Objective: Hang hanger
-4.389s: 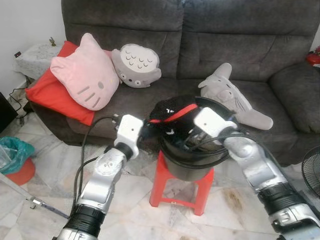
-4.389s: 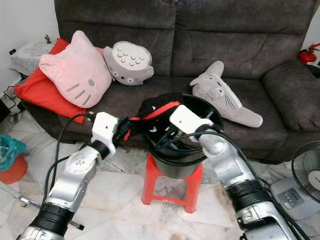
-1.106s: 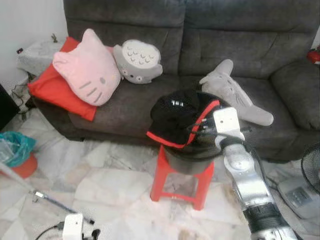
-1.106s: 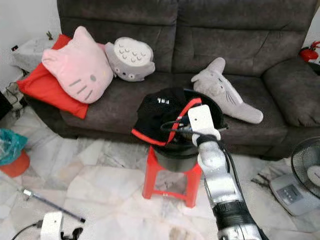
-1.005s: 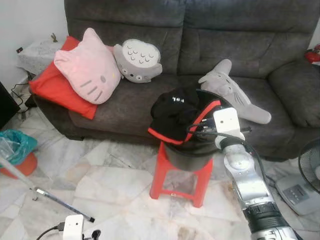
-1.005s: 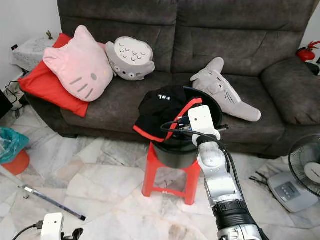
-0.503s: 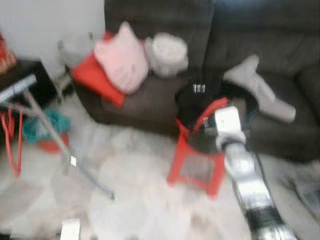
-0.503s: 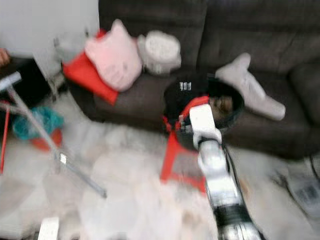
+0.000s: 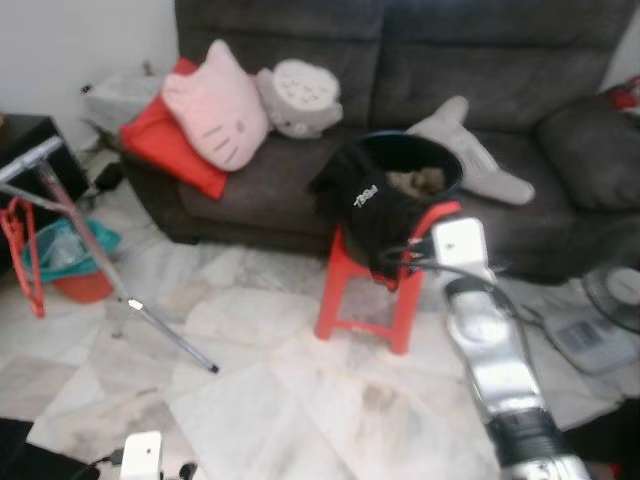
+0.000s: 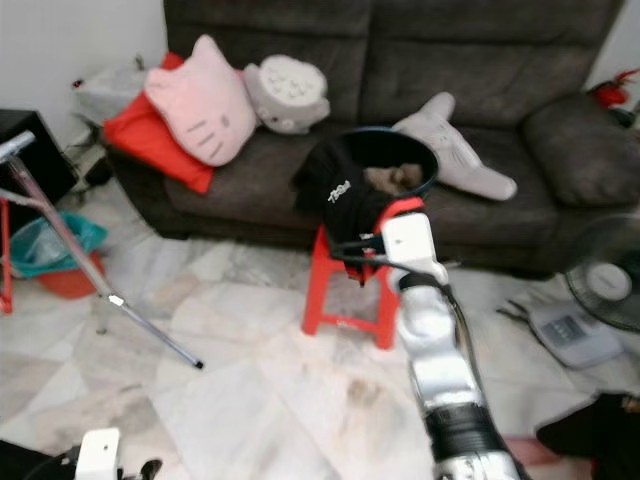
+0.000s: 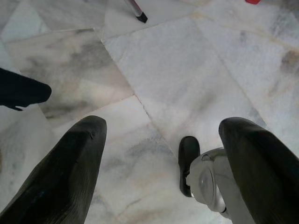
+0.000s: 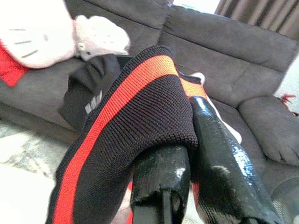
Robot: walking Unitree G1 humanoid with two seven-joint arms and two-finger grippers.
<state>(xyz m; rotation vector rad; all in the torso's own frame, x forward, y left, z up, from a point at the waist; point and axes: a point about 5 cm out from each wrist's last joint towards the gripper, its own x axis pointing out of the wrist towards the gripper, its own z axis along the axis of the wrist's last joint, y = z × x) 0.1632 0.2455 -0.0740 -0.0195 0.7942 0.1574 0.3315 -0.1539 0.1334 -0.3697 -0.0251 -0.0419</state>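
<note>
Since a second earlier, the camera had swung left and back, with a metal pole [image 9: 115, 285] and a red hanger [image 9: 22, 257] in sight at the far left. Blur had cleared. At the black bucket [image 10: 388, 160] on the red stool [image 10: 346, 278], the right gripper [image 12: 191, 140] had its fingers clamped on the black garment with the orange stripe [image 12: 122, 140], which trailed from the bucket's rim. The left gripper [image 11: 161, 158] hung low over the marble floor [image 11: 187, 79], its fingers [image 11: 65, 172] spread apart and holding nothing.
</note>
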